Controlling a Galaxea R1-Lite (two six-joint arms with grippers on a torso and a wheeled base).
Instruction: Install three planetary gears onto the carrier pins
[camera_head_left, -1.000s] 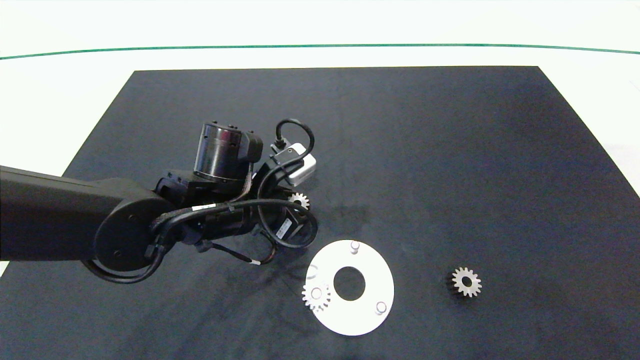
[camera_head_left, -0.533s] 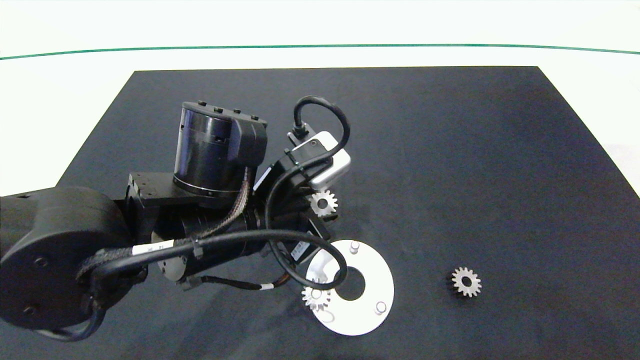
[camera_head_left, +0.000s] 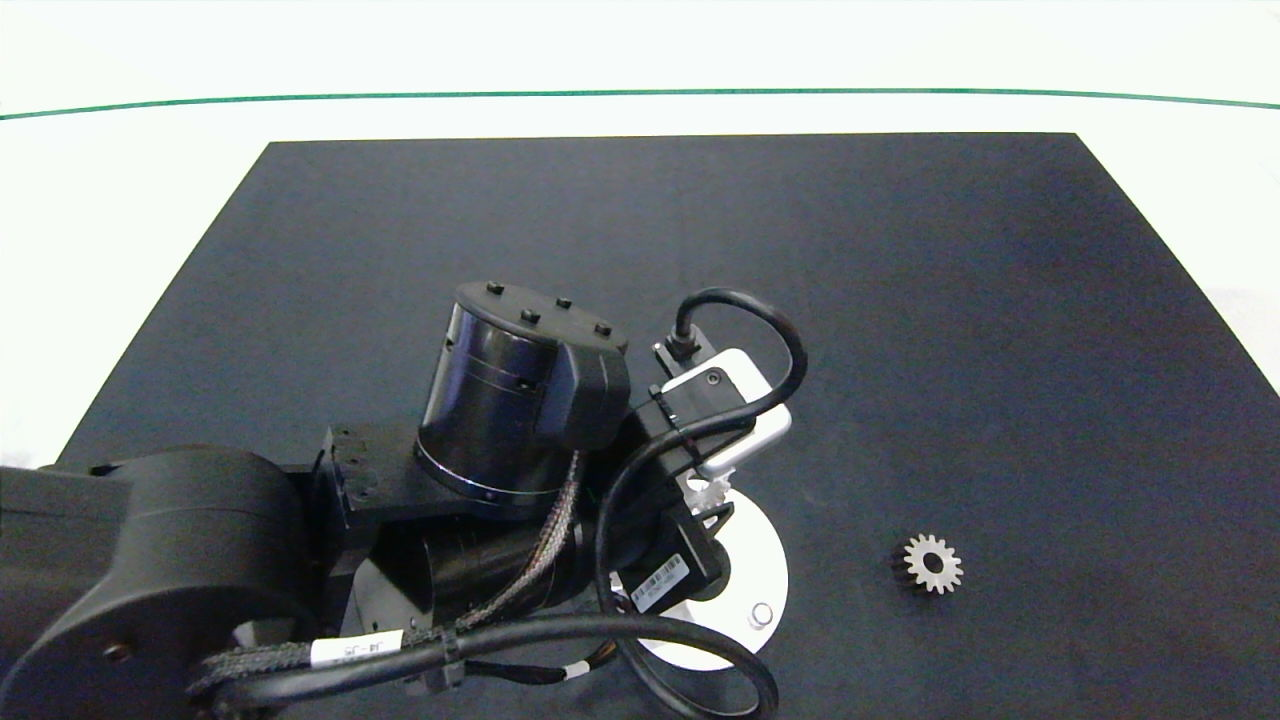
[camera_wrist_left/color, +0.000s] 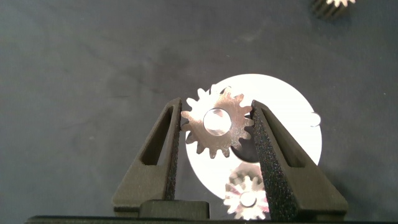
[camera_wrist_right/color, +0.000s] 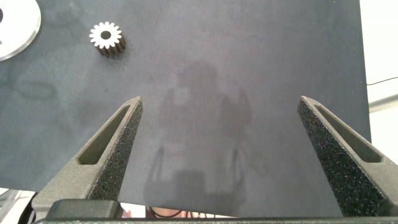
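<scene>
Now the left tool clenches a planetary gear above the white disc, lower centre of the frame; if its hole misses the carrier pin, it may jam.

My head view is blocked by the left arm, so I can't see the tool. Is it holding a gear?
Observer: Yes, the left tool is shut on a gear, gripped by its teeth.
Operator: Where is it relative to the disc?
Observer: Above the white disc, over its far edge.
Operator: Any gear mounted already?
Observer: One gear already sits on the disc.
Operator: And the right tool?
Observer: The right tool is open over bare mat, away from the spare gear.
</scene>
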